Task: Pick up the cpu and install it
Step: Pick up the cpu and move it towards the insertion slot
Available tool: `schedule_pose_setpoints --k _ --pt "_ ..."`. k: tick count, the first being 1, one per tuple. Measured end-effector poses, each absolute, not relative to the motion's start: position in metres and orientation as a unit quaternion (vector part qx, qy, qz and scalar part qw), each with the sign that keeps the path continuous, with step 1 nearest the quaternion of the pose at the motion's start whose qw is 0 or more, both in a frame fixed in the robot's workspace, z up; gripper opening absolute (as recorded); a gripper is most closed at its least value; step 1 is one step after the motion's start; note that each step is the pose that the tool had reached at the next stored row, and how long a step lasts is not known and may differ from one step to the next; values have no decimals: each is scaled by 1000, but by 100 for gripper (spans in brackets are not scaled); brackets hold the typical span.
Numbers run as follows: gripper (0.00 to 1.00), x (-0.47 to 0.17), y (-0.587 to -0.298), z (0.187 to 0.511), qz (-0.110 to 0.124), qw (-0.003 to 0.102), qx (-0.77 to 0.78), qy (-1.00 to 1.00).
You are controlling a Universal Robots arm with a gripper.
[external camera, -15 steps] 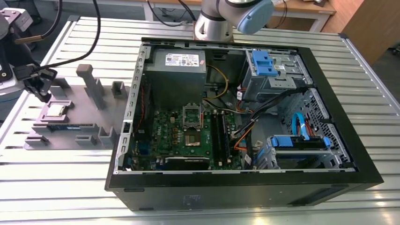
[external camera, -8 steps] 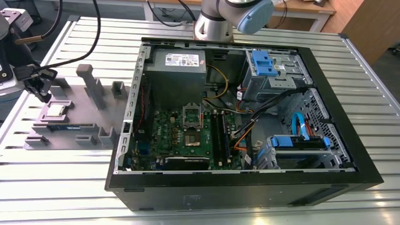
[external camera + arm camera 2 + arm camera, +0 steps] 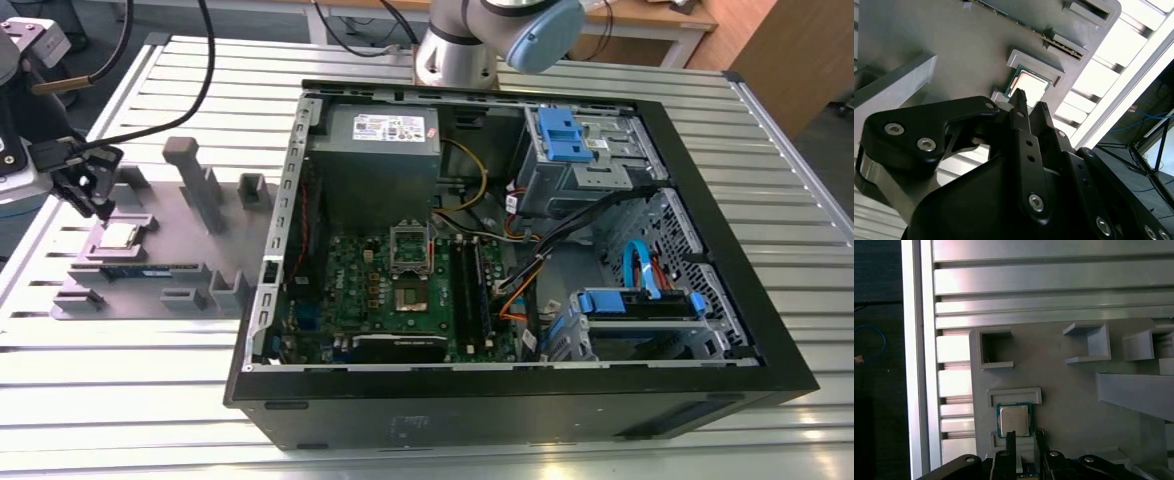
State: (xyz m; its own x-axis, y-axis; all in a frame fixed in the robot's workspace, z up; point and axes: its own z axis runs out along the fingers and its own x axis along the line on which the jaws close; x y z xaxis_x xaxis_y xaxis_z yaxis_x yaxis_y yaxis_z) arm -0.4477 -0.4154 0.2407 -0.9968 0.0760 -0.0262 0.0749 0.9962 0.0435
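**Item: cpu (image 3: 1014,420), one.** It lies flat, metal top up, in its recess on the grey holder plate (image 3: 1069,405). The plate sits on the slatted bench (image 3: 120,400) at the exterior view's left, right beside the open computer case (image 3: 507,405).

**Claw (image 3: 1025,435), one, two fingers (image 3: 1019,97).** The fingers are parted with nothing between them. Their tips hang just above the cpu's near edge.

**Handling, as judged.** Centre the tips over the chip. Spread them enough to straddle opposite edges. Come down square and grip the sides only, so the chip lifts level out of the recess.

**Also present.**
- One memory stick (image 3: 140,271), on the same plate.
- One green board (image 3: 360,290) inside the case.
- One socket (image 3: 408,245) on that board, with its frame raised.
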Motion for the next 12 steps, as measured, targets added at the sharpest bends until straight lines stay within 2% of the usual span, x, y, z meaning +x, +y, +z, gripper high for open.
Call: schedule_pose_setpoints --k 2,4,7,8,9,12 --pt "35 -448 -415 241 21 14 38 999" --pt "35 -448 -415 241 21 14 38 999" --pt "53 -448 -415 241 21 14 38 999" --pt "53 -448 -415 241 21 14 38 999" --pt "59 -448 -415 241 21 14 38 999" --pt "59 -448 -415 241 21 14 38 999"
